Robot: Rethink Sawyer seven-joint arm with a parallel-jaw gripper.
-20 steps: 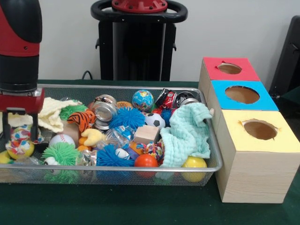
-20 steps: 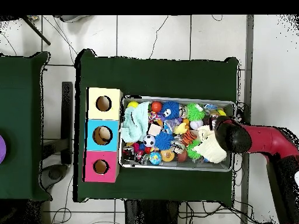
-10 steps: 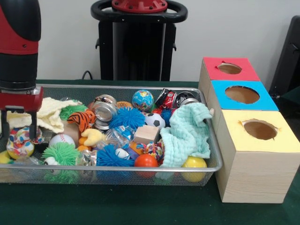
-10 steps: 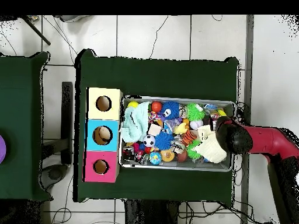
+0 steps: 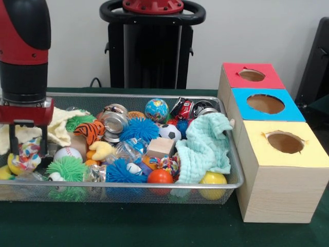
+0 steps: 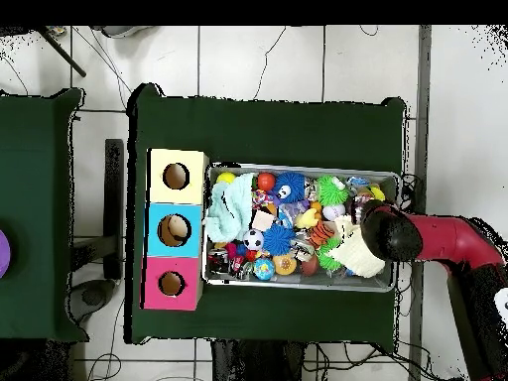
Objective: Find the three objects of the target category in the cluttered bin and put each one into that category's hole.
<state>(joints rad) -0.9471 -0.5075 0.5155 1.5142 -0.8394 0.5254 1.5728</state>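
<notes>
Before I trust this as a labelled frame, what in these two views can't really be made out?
- Gripper, overhead view: hidden under the arm's own wrist.
- Confetti wrapper, front view: contact with the gripper unclear.
- Box holes: insides only partly visible in both views.
- Items under the mint cloth: covered.

Confetti-speckled wrapper (image 5: 26, 156); seemingly tiger-striped toy (image 5: 90, 131)

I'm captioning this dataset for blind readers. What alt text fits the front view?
A red and black robot arm lowers its gripper around a multicoloured crumpled wrapper at the left end of a wire mesh bin crammed with toys, balls and cloths. Right of the bin stand three wooden boxes with round holes, topped red, blue and yellow.
</notes>
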